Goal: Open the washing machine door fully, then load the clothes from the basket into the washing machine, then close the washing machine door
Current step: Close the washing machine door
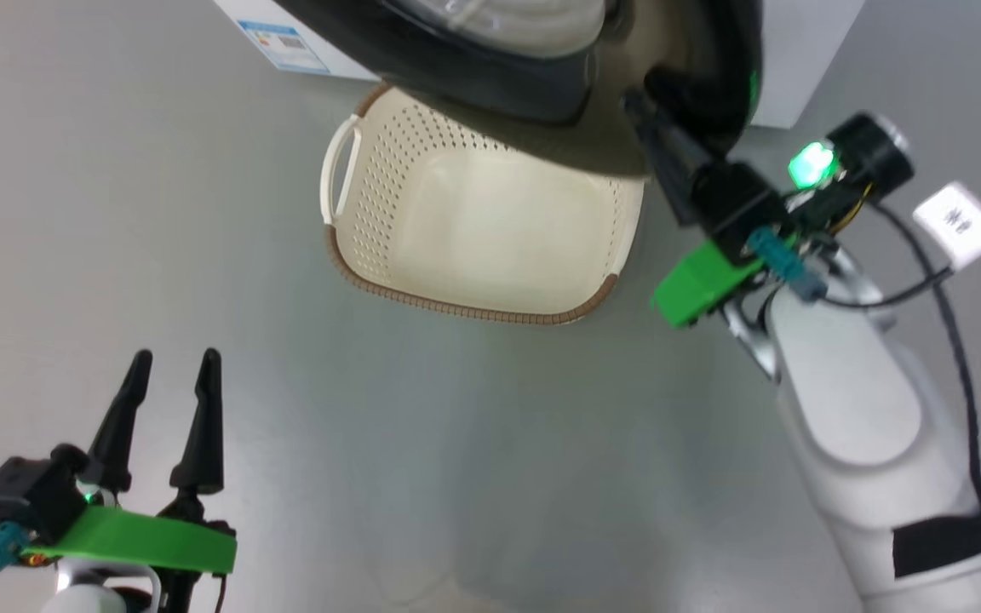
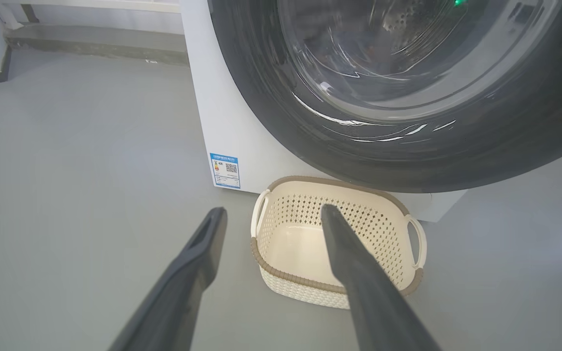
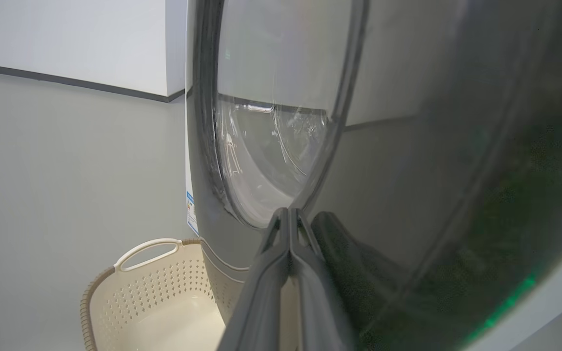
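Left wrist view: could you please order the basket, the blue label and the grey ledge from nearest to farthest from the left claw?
1. The basket, on the floor just ahead of the left claw.
2. The blue label, low on the washing machine behind it.
3. The grey ledge, far back, upper left.

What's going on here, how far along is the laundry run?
The basket on the floor in front of the washer is empty. The right tool is shut, with its tips at the black rim of the door, apparently pressing on it. The door lies flat or nearly flat against the washer; I can't tell whether it is latched. The left tool hangs open over the floor, holding nothing. It looks like the door-closing step.
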